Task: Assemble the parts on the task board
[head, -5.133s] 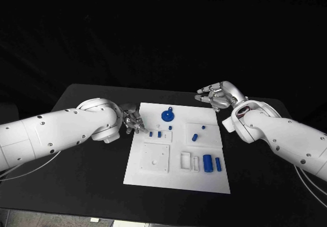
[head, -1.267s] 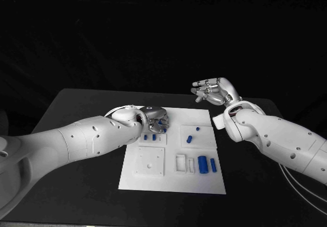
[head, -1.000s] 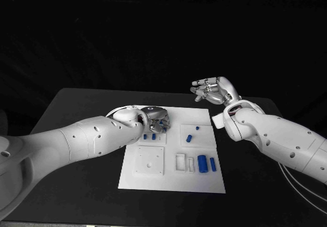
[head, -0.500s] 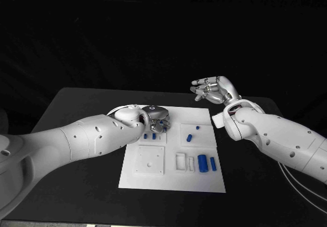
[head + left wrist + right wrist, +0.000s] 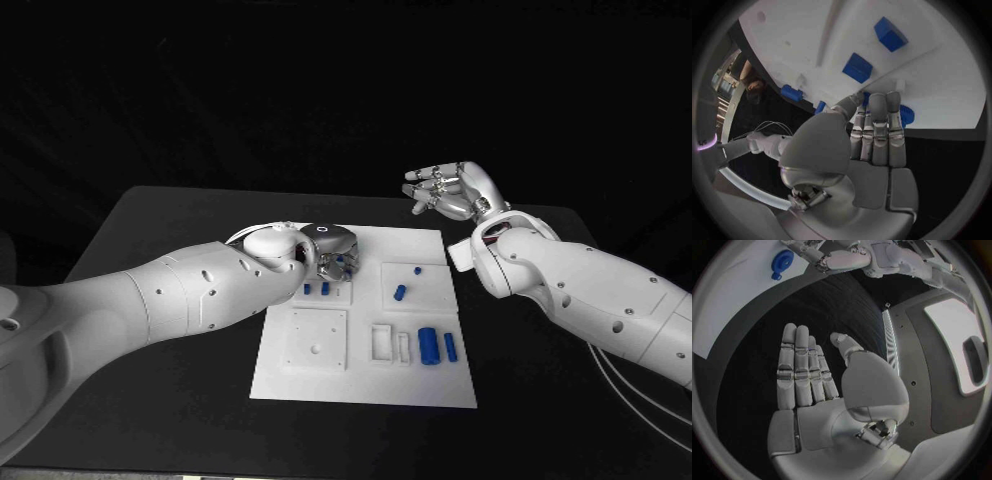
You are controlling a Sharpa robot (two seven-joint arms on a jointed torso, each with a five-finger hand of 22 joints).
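In the head view the task board (image 5: 361,385) lies in the middle of the black table (image 5: 159,400), its long axis running away from the robot. The left hand (image 5: 335,258) reaches over the board's far left part, and the wrist and forearm hide most of the fingers and whatever lies under them. Six blue parts can be counted on the board: two small pegs (image 5: 316,289) side by side just near the left hand, a short slanted piece (image 5: 401,293) and a tiny one (image 5: 418,270) on the raised square at the right, and a thick cylinder (image 5: 428,345) with a thin rod (image 5: 450,347) beside it, both lying lengthwise along the board. The right hand (image 5: 450,193) hangs beyond the board's far right corner, above the table edge, fingers loosely curled and holding nothing.

In the left wrist view the left hand (image 5: 873,135) has its fingers straight and close together, tips resting on the board at a round blue part (image 5: 906,115) that they mostly cover; whether it is gripped cannot be told. Two blue blocks (image 5: 857,67) stand on the board beyond the fingertips, and two more blue pieces (image 5: 791,92) peek past its edge.

In the right wrist view the right hand (image 5: 817,380) is flat and spread, empty, over bare table. One blue disc with a knob (image 5: 781,262) lies on the board's corner, next to the left hand's fingers (image 5: 811,252)
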